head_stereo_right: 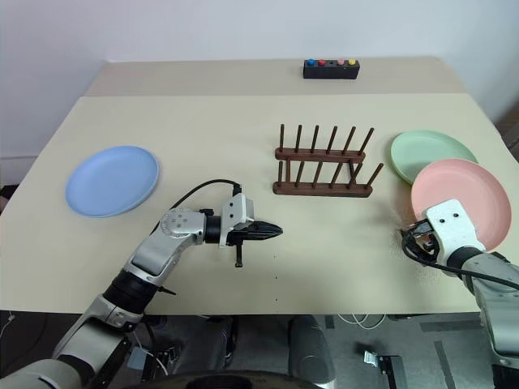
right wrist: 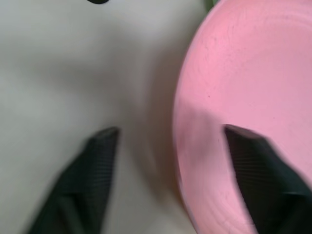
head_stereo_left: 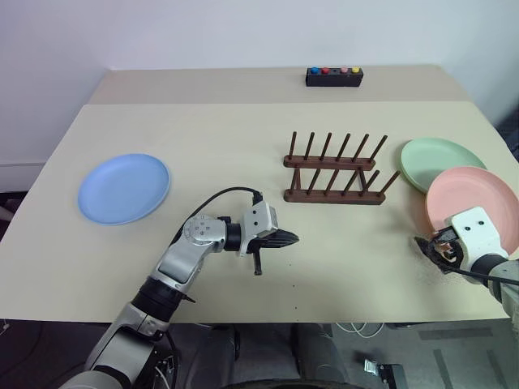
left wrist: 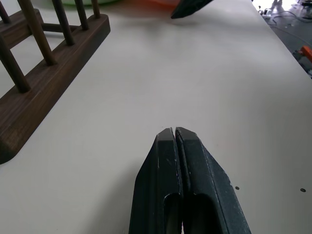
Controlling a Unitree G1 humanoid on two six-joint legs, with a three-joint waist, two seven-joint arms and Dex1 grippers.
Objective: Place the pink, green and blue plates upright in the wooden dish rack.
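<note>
The light blue plate (head_stereo_left: 123, 188) lies flat at the table's left. At the right, the mint green plate (head_stereo_left: 438, 160) lies flat with the salmon pink plate (head_stereo_left: 478, 203) overlapping its near edge. Between them stands the wooden dish rack (head_stereo_left: 332, 174), with nothing among its pegs. My right gripper (right wrist: 170, 132) is open at the pink plate's near-left rim; one finger is over the table, the other over the plate (right wrist: 253, 73). My left gripper (head_stereo_left: 292, 238) is shut and empty, hovering mid-table in front of the rack (left wrist: 48, 73) and pointing right.
A small black box with coloured buttons (head_stereo_left: 333, 76) sits at the far edge of the beige table (head_stereo_left: 243, 138). The pink plate lies close to the table's right edge. A black cable loops over my left wrist.
</note>
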